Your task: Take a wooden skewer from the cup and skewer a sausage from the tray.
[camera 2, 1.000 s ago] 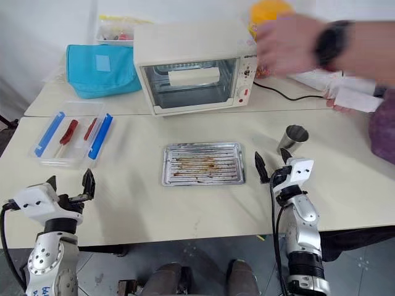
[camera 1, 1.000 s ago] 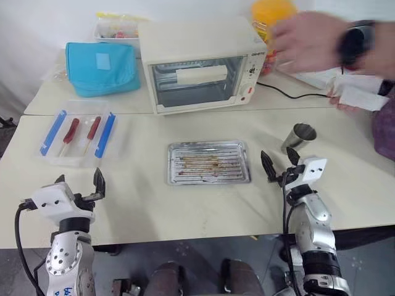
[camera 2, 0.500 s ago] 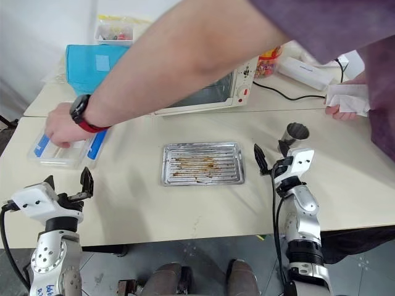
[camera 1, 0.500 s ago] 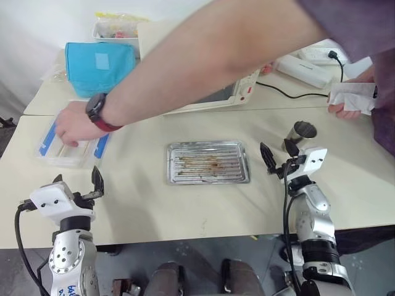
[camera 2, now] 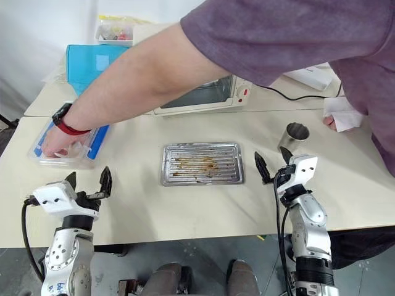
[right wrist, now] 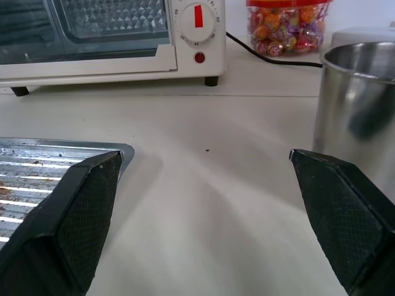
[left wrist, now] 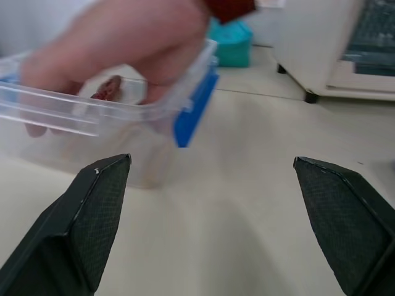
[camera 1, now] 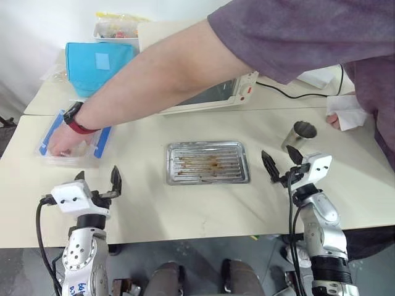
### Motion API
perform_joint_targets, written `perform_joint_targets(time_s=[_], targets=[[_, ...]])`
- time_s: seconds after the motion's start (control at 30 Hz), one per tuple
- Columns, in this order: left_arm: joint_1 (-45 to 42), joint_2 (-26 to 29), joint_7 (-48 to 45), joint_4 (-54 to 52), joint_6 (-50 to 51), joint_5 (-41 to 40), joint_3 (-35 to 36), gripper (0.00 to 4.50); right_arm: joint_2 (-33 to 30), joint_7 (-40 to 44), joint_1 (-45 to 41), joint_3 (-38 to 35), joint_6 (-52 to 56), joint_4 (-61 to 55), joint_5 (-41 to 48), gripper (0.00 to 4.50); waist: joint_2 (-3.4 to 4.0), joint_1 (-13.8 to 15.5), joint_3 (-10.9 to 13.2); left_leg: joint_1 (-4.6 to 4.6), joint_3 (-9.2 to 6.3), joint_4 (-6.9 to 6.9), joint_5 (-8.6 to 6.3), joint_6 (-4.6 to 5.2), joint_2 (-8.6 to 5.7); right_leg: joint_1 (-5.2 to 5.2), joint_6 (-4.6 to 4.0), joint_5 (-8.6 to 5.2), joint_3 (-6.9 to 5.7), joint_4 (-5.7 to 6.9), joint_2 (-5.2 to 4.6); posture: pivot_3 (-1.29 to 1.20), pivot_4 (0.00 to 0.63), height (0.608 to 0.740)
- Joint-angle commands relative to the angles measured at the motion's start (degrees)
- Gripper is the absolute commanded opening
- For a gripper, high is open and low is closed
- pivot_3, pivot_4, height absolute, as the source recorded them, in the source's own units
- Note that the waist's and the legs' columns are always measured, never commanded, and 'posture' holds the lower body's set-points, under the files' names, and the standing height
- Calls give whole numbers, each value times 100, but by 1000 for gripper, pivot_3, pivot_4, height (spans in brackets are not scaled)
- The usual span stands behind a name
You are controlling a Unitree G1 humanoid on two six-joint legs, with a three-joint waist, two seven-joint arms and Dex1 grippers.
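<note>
steel tray (camera 1: 208, 163) lies long side left-to-right, cup (camera 1: 299, 135) upright; both pincers (camera 1: 97, 182) (camera 1: 278, 161) gape empty.

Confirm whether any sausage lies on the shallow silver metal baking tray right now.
No: the shallow silver metal baking tray shows just its ridged, brown-stained bottom, with no sausage on it.

Both arms are raised low in front. The left black two-fingered claw (camera 1: 97, 181) and the right black two-fingered claw (camera 1: 281, 161) are spread wide, holding nothing.
</note>
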Motion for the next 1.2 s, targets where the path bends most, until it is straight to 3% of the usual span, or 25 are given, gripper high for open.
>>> perform_joint_targets(time_s=[0.03,0.37,0.5,0.7,1.03,1.07,1.1,1.2], targets=[[-30,63,82,-58,36,55,90,4478,16,-136,131,18,158,-345,34,4500,0,0,0,0,-1,0,0,0,0,0,0,0,-1,0,0,0,150,740],[-157,261,-164,41,262,-11,-77,4478,-98,-644,452,121,540,-1100,-302,4500,1,5,-1,-1,1,0,0,0,-2,-1,0,0,0,0,-1,0,150,740],[-76,307,-288,113,251,-6,-93,4478,-358,-820,388,234,1078,-1083,-591,4500,1,6,-1,-1,1,1,0,0,-1,0,0,0,0,0,0,0,150,740],[-107,251,-444,199,155,-72,-189,4478,-153,-919,218,28,842,-845,-431,4500,1,6,-1,-1,2,1,0,0,-1,0,0,0,0,-1,1,0,150,740],[-198,312,-590,360,-104,11,-255,4478,-143,-638,59,177,414,-516,-502,4500,1,2,-1,-1,3,0,0,0,-1,-1,0,0,-1,-2,1,0,150,740],[-227,330,-601,383,-107,2,-242,4478,-86,-177,131,131,618,-675,106,4500,1,6,-1,-1,3,1,0,0,-1,-1,0,0,-1,-1,1,0,150,740],[-254,347,-611,412,-105,-2,-229,4478,-180,-31,207,179,615,-770,108,4500,1,11,-1,-1,2,1,0,0,-1,-1,0,0,-1,-1,0,0,150,740],[-337,348,-621,498,-134,-65,-192,4478,-148,-195,311,153,420,-827,-101,4500,1,12,-1,-1,0,0,0,0,-2,0,0,0,-2,0,0,0,150,740]])
